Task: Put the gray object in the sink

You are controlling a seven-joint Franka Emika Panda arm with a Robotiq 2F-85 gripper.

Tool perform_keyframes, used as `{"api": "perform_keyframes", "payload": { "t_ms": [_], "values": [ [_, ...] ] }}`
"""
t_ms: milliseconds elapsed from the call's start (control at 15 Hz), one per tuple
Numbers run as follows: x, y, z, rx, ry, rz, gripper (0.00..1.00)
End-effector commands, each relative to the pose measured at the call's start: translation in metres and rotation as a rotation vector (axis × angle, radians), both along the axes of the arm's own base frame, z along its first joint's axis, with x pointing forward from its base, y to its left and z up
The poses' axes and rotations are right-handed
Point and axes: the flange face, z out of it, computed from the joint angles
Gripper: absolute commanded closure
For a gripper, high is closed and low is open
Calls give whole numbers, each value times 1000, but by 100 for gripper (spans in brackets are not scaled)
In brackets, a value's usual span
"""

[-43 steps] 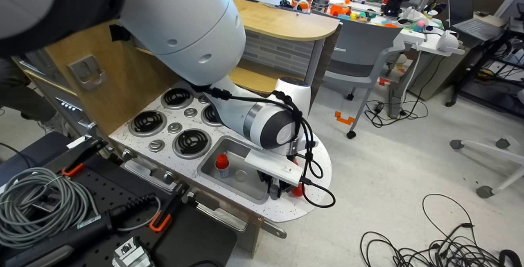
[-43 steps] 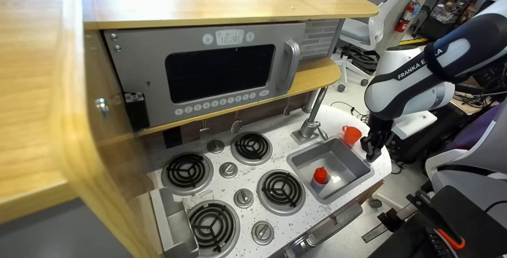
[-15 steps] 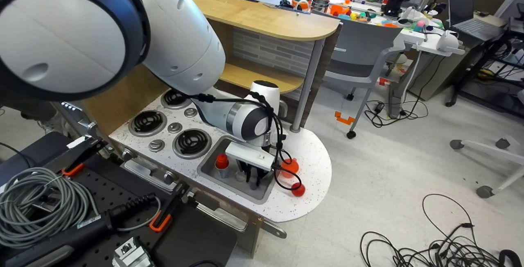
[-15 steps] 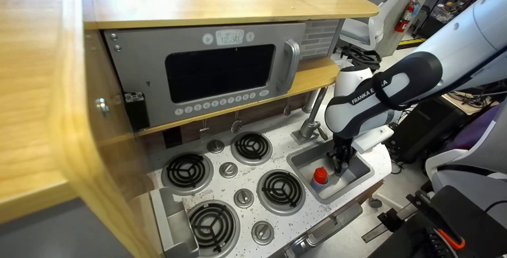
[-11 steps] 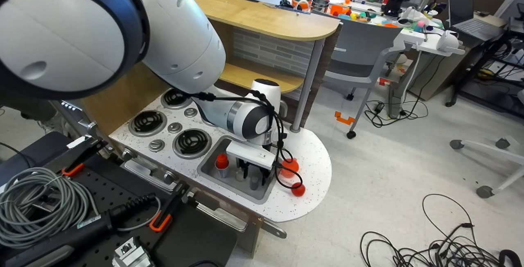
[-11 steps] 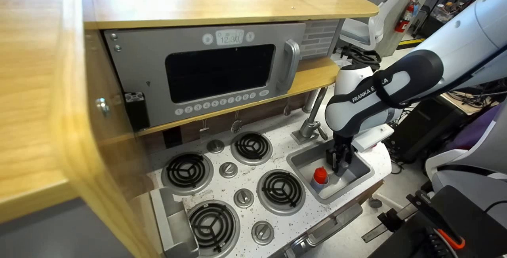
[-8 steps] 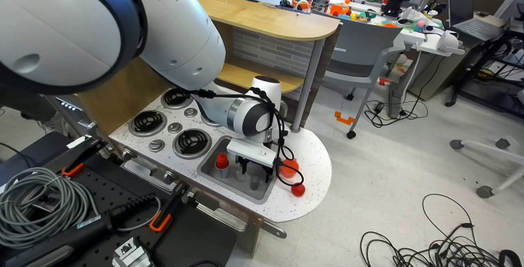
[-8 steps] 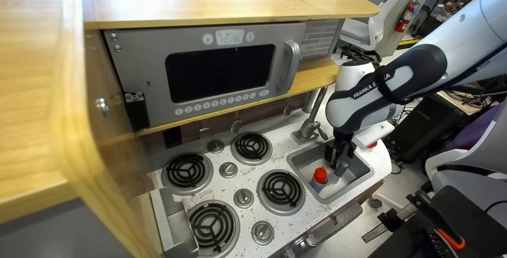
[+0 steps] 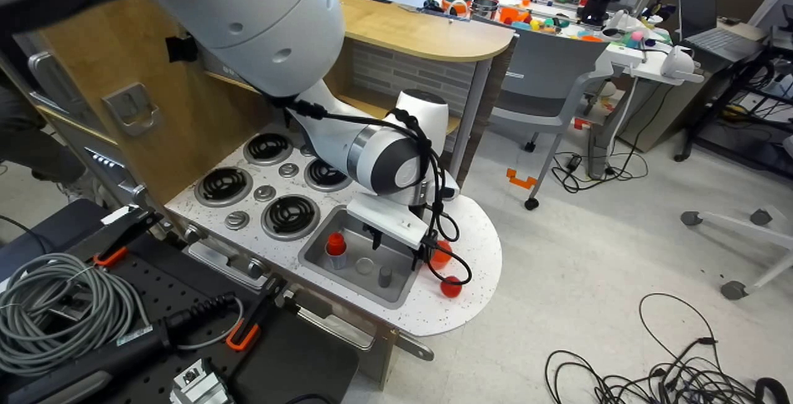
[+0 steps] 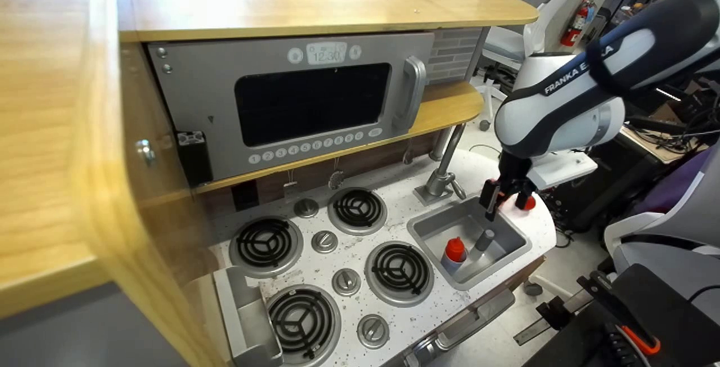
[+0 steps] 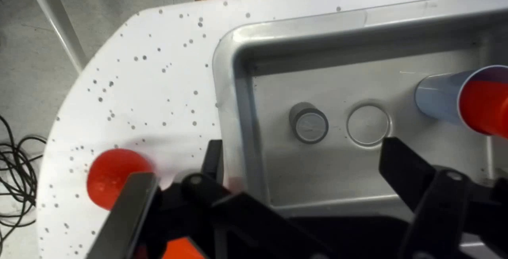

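The gray object [image 11: 311,126], a small cylinder, stands upright on the floor of the metal sink [image 11: 230,92], beside the round drain mark. Both exterior views show it there too: the gray object [image 9: 385,277] and the gray object [image 10: 485,239] have nothing touching them. My gripper [image 11: 302,147] has its jaws wide apart with nothing between them. It hangs above the sink, over the edge towards the counter's rounded end, higher than the gray object. In an exterior view the gripper [image 10: 506,210] is seen near the sink's far right corner.
In the sink stands a pale cup [image 11: 444,96] holding a red bottle [image 9: 336,243]. A red ball [image 9: 451,287] and an orange cup [image 9: 441,256] sit on the white counter near the gripper. A faucet [image 10: 441,181] rises behind the sink. Burners [image 10: 399,271] lie alongside.
The gripper carried the gray object from beside the sink down into it, then opened and let it go. Since then the arm has risen and drawn back towards the counter's rounded end.
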Motion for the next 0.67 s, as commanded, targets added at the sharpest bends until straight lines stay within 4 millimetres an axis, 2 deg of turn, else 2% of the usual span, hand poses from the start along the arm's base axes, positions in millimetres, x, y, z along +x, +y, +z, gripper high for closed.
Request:
{"api": "perform_keyframes", "payload": {
  "t_ms": [0, 333, 467, 533, 600],
  "values": [
    [-37, -11, 57, 58, -72, -108, 0],
    [-74, -24, 139, 56, -196, -168, 0],
    [-99, -27, 169, 47, -117, -154, 0],
    [-67, -33, 139, 39, -151, -169, 0],
    [-78, -33, 152, 44, -139, -172, 0]
  ]
}}
